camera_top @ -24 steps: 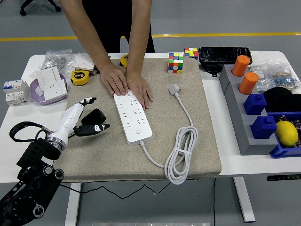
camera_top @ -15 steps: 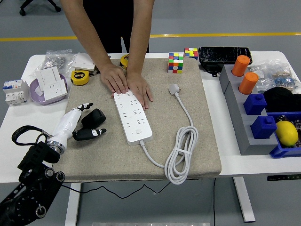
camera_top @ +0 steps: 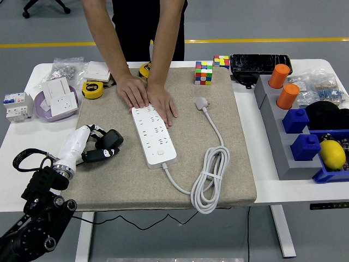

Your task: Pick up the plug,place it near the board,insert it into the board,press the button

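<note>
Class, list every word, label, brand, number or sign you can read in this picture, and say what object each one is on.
No text can be read in this picture.
Yellow tape measure: a dark label, too small to read.
White power strip: socket holes and a button only; any markings are too small to read.
Circuit breaker: small print, blurred.
Clear bags on the right: labels too blurred to read.

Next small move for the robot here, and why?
Probably finish closing the left hand on the black plug: it is between the fingers, left of the power strip that a person's hands steady.
</note>
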